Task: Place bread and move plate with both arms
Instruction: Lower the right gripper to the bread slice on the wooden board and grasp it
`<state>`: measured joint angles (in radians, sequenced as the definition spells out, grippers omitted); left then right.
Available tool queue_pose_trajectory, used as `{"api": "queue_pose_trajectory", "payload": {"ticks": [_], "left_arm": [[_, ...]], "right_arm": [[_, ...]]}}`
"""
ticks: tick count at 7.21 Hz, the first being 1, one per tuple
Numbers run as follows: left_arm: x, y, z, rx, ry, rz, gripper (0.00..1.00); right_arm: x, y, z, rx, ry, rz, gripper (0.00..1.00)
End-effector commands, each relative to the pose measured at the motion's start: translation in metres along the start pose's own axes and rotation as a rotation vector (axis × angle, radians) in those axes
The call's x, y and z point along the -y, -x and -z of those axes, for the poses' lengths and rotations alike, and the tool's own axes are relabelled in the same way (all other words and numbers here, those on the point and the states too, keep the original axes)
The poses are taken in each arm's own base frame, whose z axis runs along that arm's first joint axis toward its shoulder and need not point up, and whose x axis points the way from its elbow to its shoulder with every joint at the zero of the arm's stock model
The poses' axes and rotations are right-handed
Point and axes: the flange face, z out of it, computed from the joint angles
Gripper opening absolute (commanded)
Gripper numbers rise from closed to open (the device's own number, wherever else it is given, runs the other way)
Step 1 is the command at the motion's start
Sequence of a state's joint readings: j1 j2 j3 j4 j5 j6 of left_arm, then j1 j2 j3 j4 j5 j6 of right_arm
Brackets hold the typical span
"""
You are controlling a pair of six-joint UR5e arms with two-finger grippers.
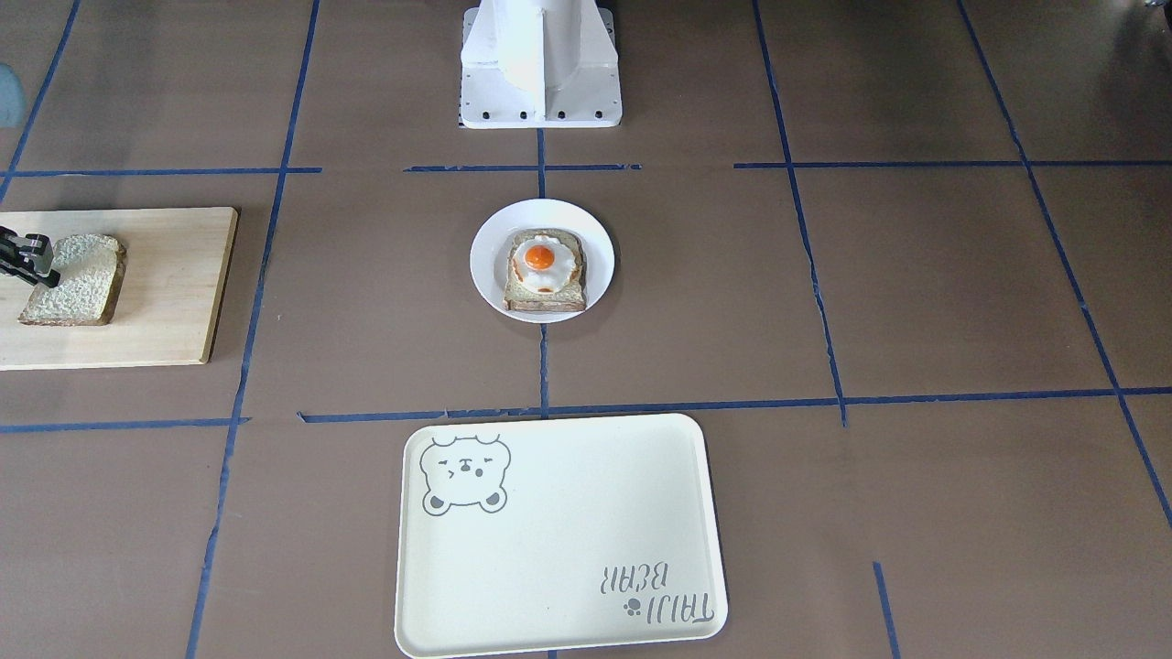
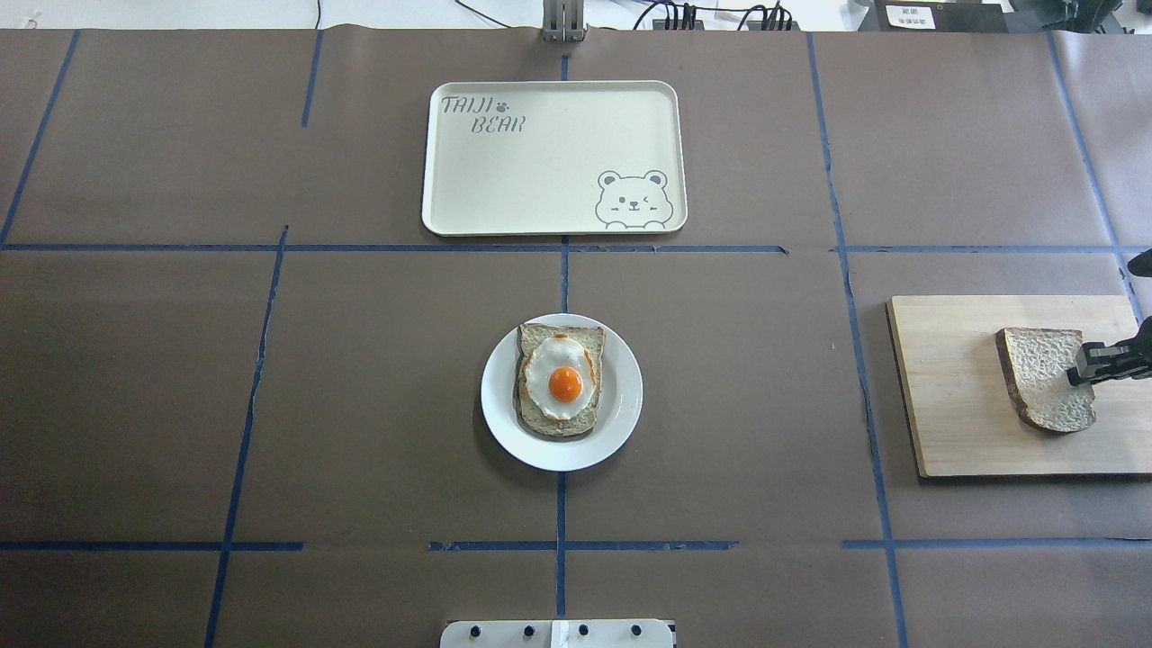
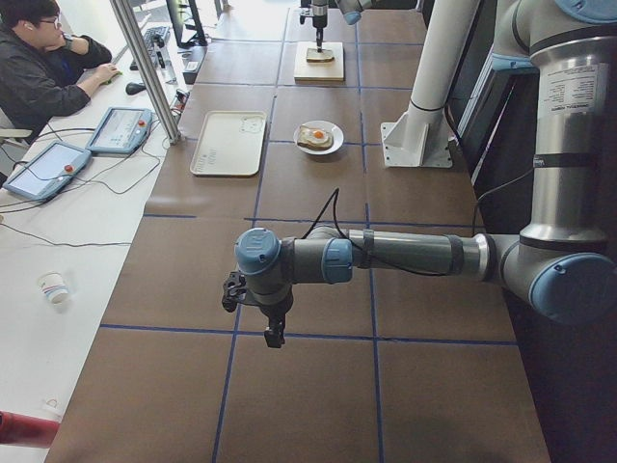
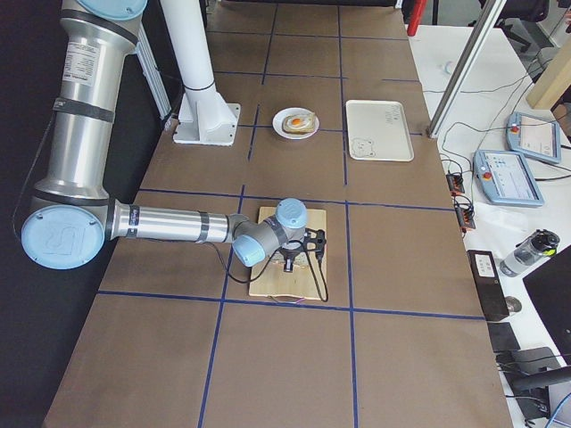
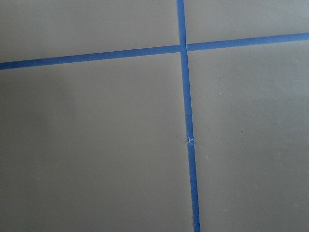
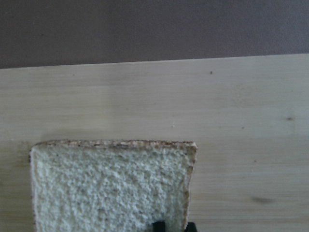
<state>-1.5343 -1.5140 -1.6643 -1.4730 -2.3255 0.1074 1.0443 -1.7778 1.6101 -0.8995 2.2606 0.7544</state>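
Observation:
The plain bread slice [image 2: 1039,373] lies on a wooden board [image 2: 954,396] at the table's right end; it also shows in the front view [image 1: 78,284] and in the lower left of the right wrist view [image 6: 106,188]. My right gripper [image 2: 1077,373] points down onto the slice. Its fingertips [image 6: 157,225] are close together, one on the crumb and one at the crust edge, pinching the slice. The white plate [image 2: 499,423] sits at the table's middle, holding an egg-topped slice [image 2: 562,382]. My left gripper [image 3: 275,338] hangs above bare table far from the plate; I cannot tell whether it is open or shut.
A cream tray with a bear drawing [image 2: 540,171] lies beyond the plate, on the operators' side. The white base block [image 1: 540,64] stands behind the plate. An operator sits at a side desk [image 3: 39,68]. Blue tape lines cross the brown table.

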Motion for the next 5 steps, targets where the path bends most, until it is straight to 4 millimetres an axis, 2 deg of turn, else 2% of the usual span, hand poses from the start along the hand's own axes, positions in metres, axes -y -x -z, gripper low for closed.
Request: {"api": "queue_pose_trajectory", "payload": {"ticks": [1,4,5], "left_arm": [[0.0,0.0,0.001,0.0,-0.002,0.0,1.0],[0.0,0.001,-0.001,0.0,0.002,0.001,1.0],[0.0,0.002,-0.002,0.0,0.004,0.002,1.0]], "right_arm": [[0.001,0.004,0.002,0.006,-0.004,0.01,0.0],[0.001,0.02,0.018,0.034,-0.026,0.029,0.0],[0.0,0.031,0.031,0.059,-0.052,0.056,0.0]]}}
